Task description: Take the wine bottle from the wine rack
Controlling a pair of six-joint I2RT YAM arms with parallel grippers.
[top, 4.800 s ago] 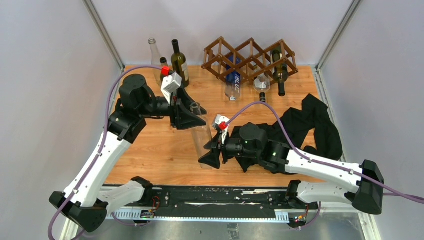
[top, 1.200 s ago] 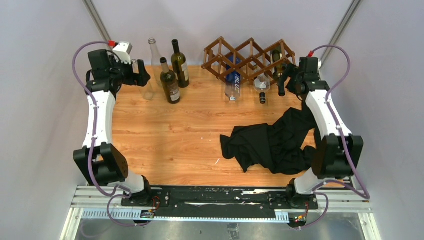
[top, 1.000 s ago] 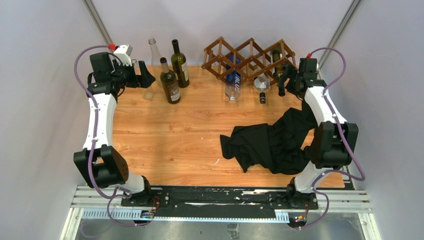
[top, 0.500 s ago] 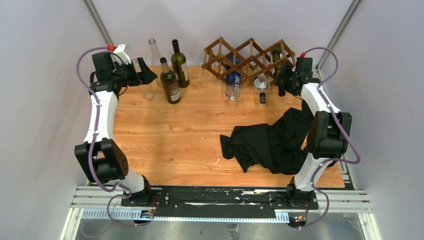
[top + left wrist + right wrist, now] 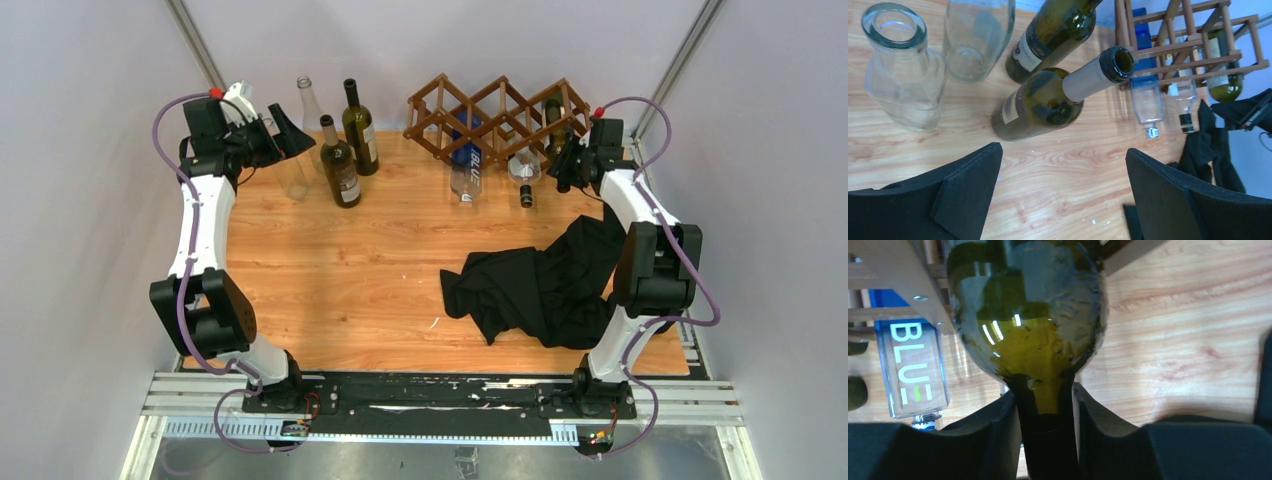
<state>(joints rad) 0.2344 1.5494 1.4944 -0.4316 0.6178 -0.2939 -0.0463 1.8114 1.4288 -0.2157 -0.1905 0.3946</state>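
**Wine bottle in the R gripper's grasp.** The dark green bottle lies in the end cell of the wine rack, at the rack's R end near the far-R corner of the table. Its neck points toward the near edge. The neck sits squarely btwn the fingers of the R gripper, w/ the shoulder and body bulging just beyond the fingertips. The jaws are closed in on the neck, a pad pressed to each side, and touch nothing else. The bottle's body lies inside the rack.

The L gripper hangs over the table's far-L corner, well apart from the rack. Its jaws are spread wide w/ nothing btwn them.

Count:
- **Rack:** one, w/ three bottles in it: the wine bottle, a clear bottle w/ a blue label reading "BLUE", and a clear capped bottle. All three necks point toward the near edge.
- **Upright at far L:** four bottles, below the L gripper: two dark labelled bottles and two clear glass bottles.
- **Cloth:** one black cloth, crumpled on the table's R half beside the R arm.
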